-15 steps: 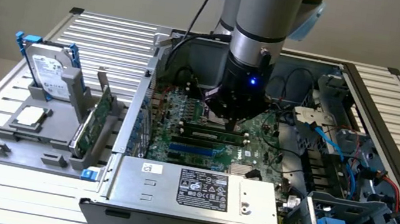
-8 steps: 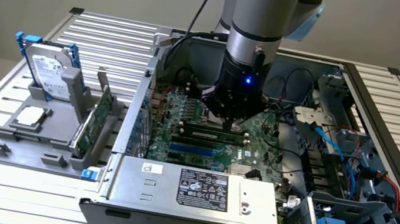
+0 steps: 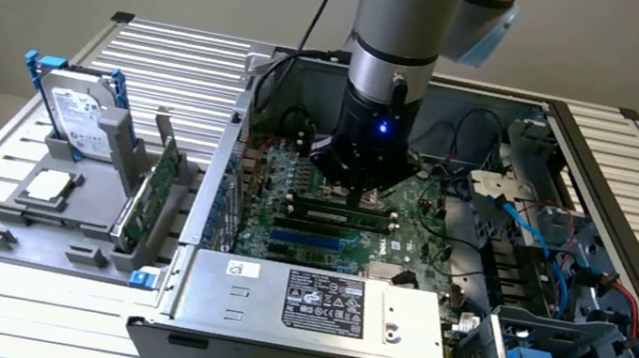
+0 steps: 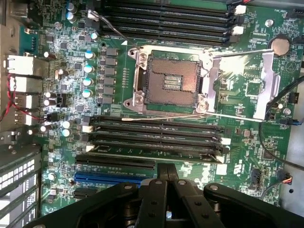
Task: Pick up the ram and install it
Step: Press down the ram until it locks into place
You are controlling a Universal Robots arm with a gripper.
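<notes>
far on the exterior view's left, outside the case: a hard drive (image 3: 78, 119) upright in its holder and the taller green expansion card (image 3: 162, 189) on edge beside it. neither to be mistaken for the ram.

moving right, over the motherboard (image 3: 413, 236): the gripper (image 3: 356, 189) low above the memory slots (image 4: 156, 137), fingers closed tip to tip, nothing visible clamped between them in the wrist view. directly beneath, the ram (image 3: 343, 210), a narrow green stick lying along one slot, touching or nearly touching the fingertips. cannot tell whether fully seated or merely resting in the slot.

judged as the seating step, so: press straight down with the closed tips as a pusher, no sideways lean. centre the push along the stick, or work each end in turn, so that neither end rides high. check the notch lines up before adding force; if it resists, ease off rather than bend the board. watch the white latch (image 4: 222, 156) at the slot's end for closing.

behind the ram: the cpu socket (image 4: 172, 81) with its open bracket, and further right the blue cables (image 3: 527, 231) by the drive bays, near enough to deserve clearance.
</notes>
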